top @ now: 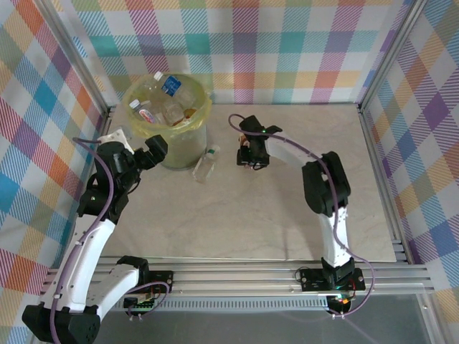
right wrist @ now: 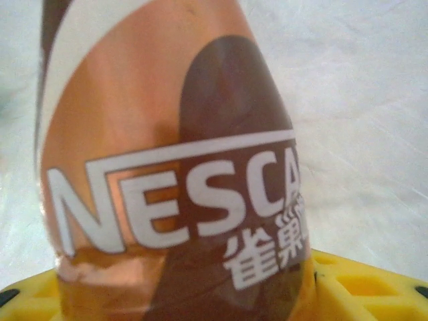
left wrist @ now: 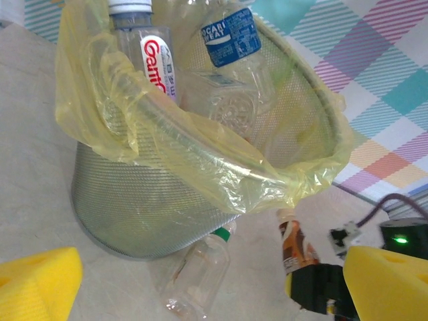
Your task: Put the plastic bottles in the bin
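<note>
The bin (top: 181, 147), a mesh bucket lined with a yellow-green bag, holds several plastic bottles, among them a blue-labelled one (left wrist: 231, 39) and a red-lettered one (left wrist: 158, 64). A clear bottle with a green cap (top: 205, 163) (left wrist: 200, 274) lies on the table against the bin's right side. My left gripper (top: 155, 147) (left wrist: 214, 294) hangs open just left of the bin, facing this bottle. Right of the bin, my right gripper (top: 251, 156) (right wrist: 194, 297) is shut on a brown-and-orange labelled bottle (right wrist: 167, 167) (left wrist: 298, 249) lying on its side, its yellow pads (right wrist: 364, 287) against the bottle's sides.
Checkered cloth walls and aluminium rails (top: 373, 143) enclose the pale marble table (top: 287, 222). The bin stands at the back left corner. The right arm's black wrist with a green light (left wrist: 400, 239) shows beside the brown bottle.
</note>
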Motion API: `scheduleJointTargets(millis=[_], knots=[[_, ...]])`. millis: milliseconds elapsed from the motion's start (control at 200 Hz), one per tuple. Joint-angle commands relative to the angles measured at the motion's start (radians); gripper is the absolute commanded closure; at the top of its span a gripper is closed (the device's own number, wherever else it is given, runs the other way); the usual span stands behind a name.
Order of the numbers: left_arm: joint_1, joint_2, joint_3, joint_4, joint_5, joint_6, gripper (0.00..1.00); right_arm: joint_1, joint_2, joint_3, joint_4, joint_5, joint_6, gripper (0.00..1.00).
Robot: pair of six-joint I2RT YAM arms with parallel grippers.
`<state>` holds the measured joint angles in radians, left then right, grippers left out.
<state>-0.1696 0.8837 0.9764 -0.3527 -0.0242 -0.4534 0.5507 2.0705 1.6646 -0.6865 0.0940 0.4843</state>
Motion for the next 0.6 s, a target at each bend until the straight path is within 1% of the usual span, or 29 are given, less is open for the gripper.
scheduleJointTargets(millis=[0,140,265,475,600], knots=[[-0.012,0.021,0.045,0.021,0.055,-0.014,0.00,-0.001,-0.162,-0.100,0.105,-0.025,-0.020,0.47],[-0.044,0.052,0.051,0.065,0.110,-0.039,0.00,0.005,-0.335,-0.267,0.206,-0.085,-0.029,0.47],[-0.104,0.098,0.066,0.141,0.170,-0.064,0.00,0.026,-0.467,-0.376,0.271,-0.108,-0.038,0.47],[-0.261,0.218,0.122,0.205,0.223,-0.068,0.00,0.092,-0.630,-0.479,0.359,-0.151,-0.074,0.47],[-0.309,0.284,0.132,0.290,0.285,-0.111,0.00,0.121,-0.694,-0.519,0.415,-0.203,-0.085,0.47]])
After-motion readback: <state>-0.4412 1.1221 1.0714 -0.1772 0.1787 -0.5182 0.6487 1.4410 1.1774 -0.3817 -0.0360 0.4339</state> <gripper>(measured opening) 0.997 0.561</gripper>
